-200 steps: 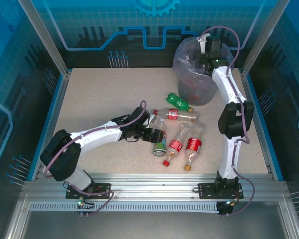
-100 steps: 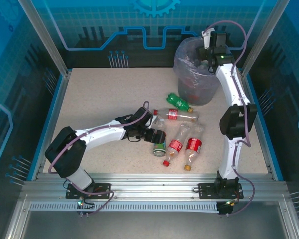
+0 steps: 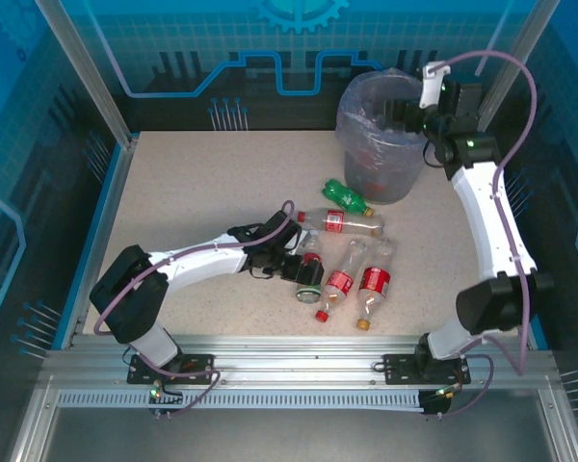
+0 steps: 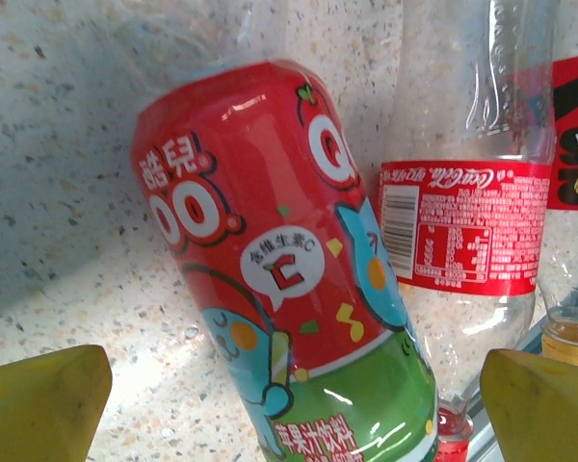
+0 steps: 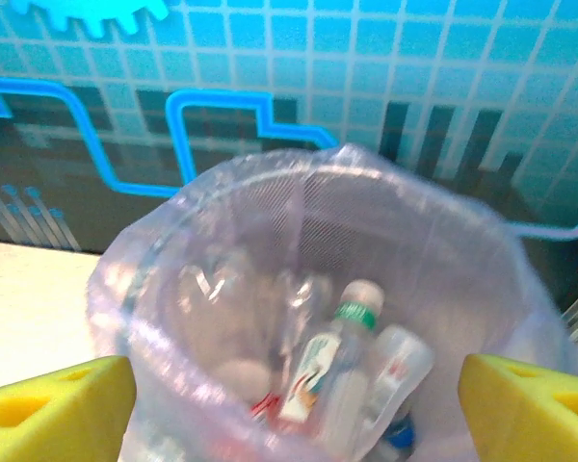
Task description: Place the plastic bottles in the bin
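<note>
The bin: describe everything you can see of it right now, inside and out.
The bin is round and grey. It stands upright at the far right of the table, lined with a translucent lavender bag folded over its rim. Several clear bottles lie inside, one white-capped with a green band. The open right gripper hovers above its right rim. A green bottle lies near its base.
</note>
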### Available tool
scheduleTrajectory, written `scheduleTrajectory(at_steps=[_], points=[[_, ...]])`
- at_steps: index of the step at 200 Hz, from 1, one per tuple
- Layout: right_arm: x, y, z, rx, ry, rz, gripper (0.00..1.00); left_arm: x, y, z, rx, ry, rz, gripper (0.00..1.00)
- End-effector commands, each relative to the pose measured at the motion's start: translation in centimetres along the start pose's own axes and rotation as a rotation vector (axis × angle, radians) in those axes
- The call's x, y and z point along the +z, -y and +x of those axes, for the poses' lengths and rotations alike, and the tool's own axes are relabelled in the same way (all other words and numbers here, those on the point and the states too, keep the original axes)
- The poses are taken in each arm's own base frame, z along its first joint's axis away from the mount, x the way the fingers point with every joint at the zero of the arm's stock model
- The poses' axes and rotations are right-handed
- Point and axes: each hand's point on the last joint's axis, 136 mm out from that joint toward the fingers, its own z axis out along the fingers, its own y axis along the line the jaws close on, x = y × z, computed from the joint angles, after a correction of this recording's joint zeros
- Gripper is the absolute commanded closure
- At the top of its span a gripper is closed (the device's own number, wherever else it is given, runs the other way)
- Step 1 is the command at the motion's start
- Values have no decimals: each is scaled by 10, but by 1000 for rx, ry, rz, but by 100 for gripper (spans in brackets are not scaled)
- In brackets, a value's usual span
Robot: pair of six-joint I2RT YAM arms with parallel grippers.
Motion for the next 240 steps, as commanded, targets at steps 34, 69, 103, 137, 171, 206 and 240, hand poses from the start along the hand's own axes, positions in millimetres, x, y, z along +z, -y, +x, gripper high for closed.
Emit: scheduleTrajectory(at_steps=[34,69,103,137,171,206,240], points=[[-25,-16,44,93,-46,-75,13,13,8,14,3,-103,-76,1],[-34,-14,49,113,-12,-69,14,24,0,18,6,-140,-134,1],[-36,-18,61,138,-14,-91,14,33,-12,18,12,-160,-211,7],[-34,-16,75,145,-38,-83,14,38,-18,20,4,-164,-229,16],[-33,-17,84,150,-59,-89,14,42,-20,22,-6,-163,-232,27],[-30,-19,95,177,-77,-109,14,41,-18,20,-6,-158,-224,39],[-31,-23,97,206,-81,-147,14,37,-18,20,-3,-148,-225,42]])
